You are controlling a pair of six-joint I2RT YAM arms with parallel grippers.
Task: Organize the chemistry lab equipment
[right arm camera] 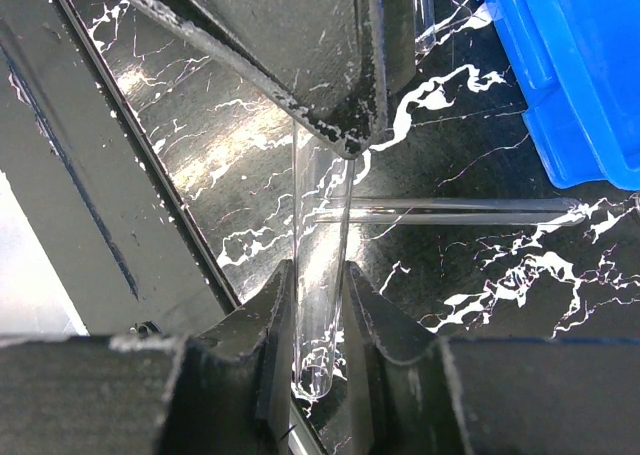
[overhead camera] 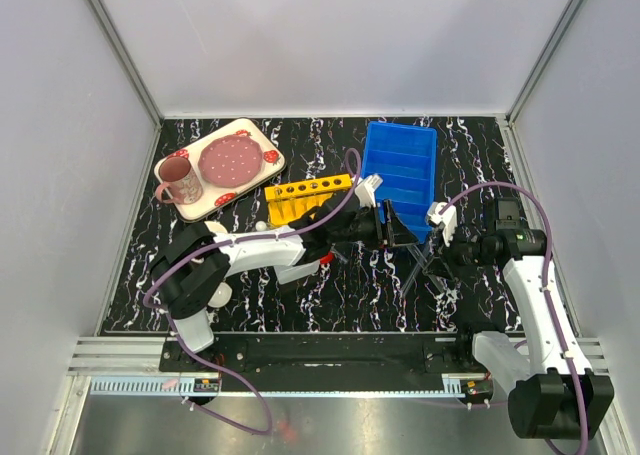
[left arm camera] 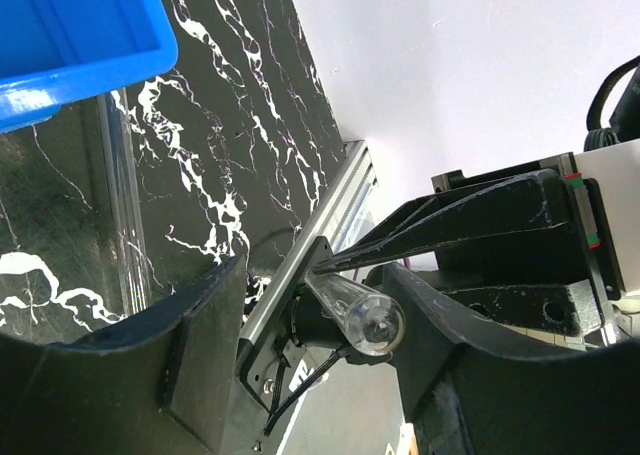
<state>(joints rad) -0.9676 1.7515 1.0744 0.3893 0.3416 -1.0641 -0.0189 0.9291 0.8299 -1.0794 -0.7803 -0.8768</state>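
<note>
A thin clear test tube (right arm camera: 320,275) is gripped in my right gripper (right arm camera: 320,320), which is shut on it. The tube's open end (left arm camera: 368,320) reaches between the open fingers of my left gripper (left arm camera: 330,365), close to its right finger (left arm camera: 470,355) and apart from the other. In the top view the two grippers meet in front of the blue bin, left gripper (overhead camera: 400,230) and right gripper (overhead camera: 438,247). Another test tube (right arm camera: 450,212) lies flat on the table; it also shows in the left wrist view (left arm camera: 125,215). The yellow holed rack (overhead camera: 305,195) stands left of the bin. The bottle, flask and dish are not clearly visible.
A blue bin (overhead camera: 405,170) stands at the back right, its corner in both wrist views (left arm camera: 70,45) (right arm camera: 570,65). A strawberry tray (overhead camera: 200,190) with a plate and pink mug (overhead camera: 180,180) sits at the back left. The left arm (overhead camera: 260,250) stretches across the middle.
</note>
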